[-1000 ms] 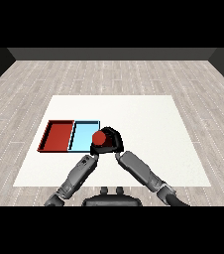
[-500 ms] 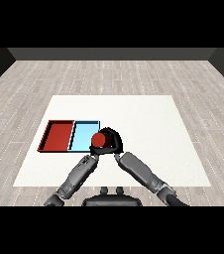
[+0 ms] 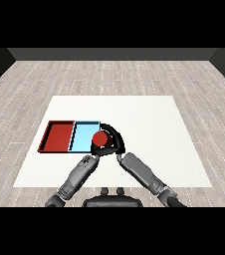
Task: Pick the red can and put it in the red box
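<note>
Red tray [image 3: 58, 137]: nothing inside.
Light blue tray [image 3: 82, 135]: red can [image 3: 101, 139] at right edge.
Right hand [image 3: 115, 142]: fingers curled round can.
Left hand [image 3: 95, 150]: fingers hidden, cannot tell.

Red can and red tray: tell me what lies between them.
In the head view, the light blue tray lies between the red can, held in the right hand, and the red tray. The two trays sit side by side.
</note>
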